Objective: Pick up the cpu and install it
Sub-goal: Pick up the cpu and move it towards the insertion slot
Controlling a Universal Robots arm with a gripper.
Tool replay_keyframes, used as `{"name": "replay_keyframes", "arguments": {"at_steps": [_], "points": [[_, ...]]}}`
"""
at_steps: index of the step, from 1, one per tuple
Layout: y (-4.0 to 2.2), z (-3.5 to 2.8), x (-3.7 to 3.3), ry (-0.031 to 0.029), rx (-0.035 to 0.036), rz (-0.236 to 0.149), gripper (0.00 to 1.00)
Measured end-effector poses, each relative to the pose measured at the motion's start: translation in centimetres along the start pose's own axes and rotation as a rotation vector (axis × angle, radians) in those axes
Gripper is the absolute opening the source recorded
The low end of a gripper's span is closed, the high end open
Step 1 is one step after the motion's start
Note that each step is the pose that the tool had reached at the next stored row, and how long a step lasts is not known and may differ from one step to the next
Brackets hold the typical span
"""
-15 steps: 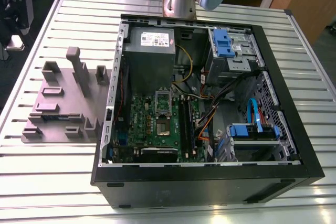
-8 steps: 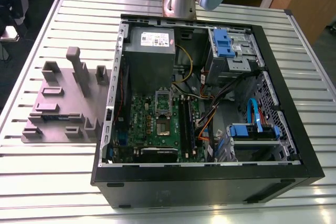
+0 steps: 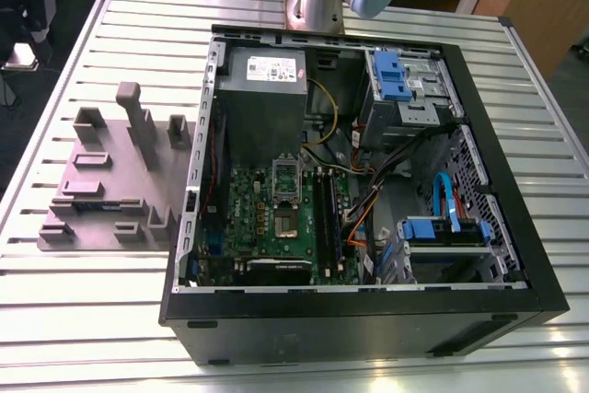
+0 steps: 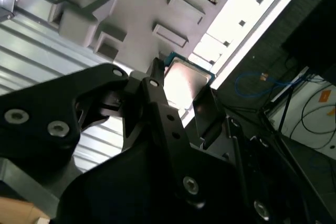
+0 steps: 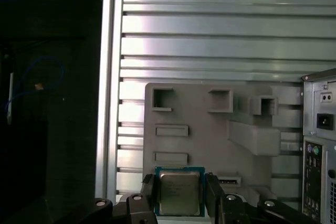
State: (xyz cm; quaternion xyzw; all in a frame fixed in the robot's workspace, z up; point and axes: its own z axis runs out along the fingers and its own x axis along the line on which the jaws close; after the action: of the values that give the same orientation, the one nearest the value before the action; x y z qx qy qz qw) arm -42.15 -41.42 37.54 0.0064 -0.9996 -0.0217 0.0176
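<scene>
My gripper (image 5: 180, 199), clamped on the cpu (image 5: 179, 190).
My fingers (image 5: 148, 195) pinch two opposite edges, its silvery top showing, the grey tray (image 5: 210, 129) beneath.

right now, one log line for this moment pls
step: pick | jaws: shut on cpu, one each side | cpu: held clear of grey tray | pc case: open on slatted table

The cpu (image 5: 179, 192) is silvery with a teal rim, the fingers (image 5: 212, 192) black, the table (image 5: 210, 40) ribbed silver.
</scene>
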Motion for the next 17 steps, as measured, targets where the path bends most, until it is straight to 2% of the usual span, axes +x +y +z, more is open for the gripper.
{"name": "replay_keyframes", "arguments": {"at_steps": [10, 14, 17], "points": [[0.07, -1.86, -0.02, -0.0001, -0.0001, 0.0, 0.47], [-0.07, -1.99, -0.28, -0.0002, -0.0001, 0.0, 0.47], [-0.35, -2.03, -0.97, 0.0, 0.0, 0.0, 0.47]]}}
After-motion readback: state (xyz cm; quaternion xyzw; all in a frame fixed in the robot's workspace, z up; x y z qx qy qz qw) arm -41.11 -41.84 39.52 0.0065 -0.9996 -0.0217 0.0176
